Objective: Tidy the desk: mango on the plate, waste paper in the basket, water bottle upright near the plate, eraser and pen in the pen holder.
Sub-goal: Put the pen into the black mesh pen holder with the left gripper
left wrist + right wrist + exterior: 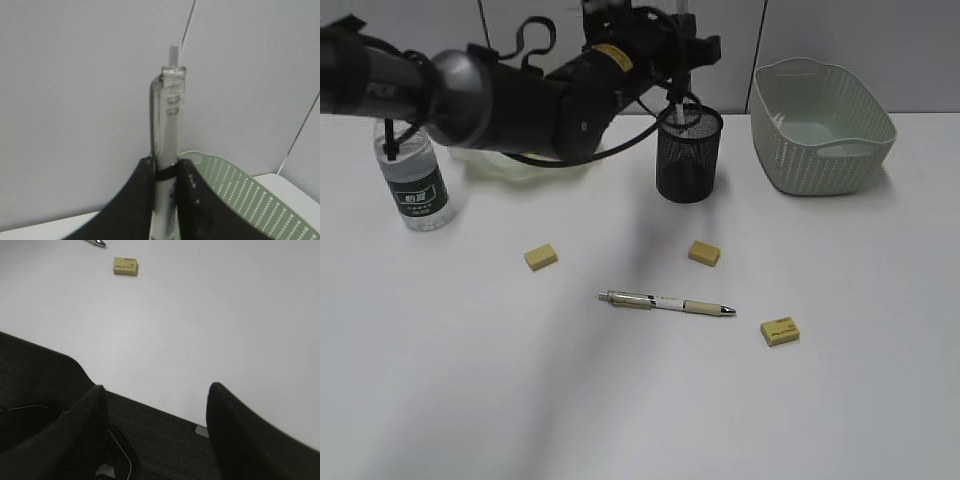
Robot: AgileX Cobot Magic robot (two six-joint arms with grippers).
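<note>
the left arm's jaws (pixel 165 172) are clamped on a clear pen (pixel 168 130) held upright, and in the exterior view they hang over the rim of the pen holder (pixel 689 155), the landmark here. to finish this step well, i would centre the pen's lower end over the mesh mouth, lower it until the tip is well inside, then let go so it cannot bounce out or tip the cup. the right arm's jaws (pixel 155 390) stand wide apart and empty, well above the white surface's near edge. a second pen (pixel 666 302) lies in front of the holder, with three erasers (pixel 704 252) around it; the basket (pixel 820 125) stands to the holder's right, the water bottle (pixel 413 185) upright far to its left.
</note>
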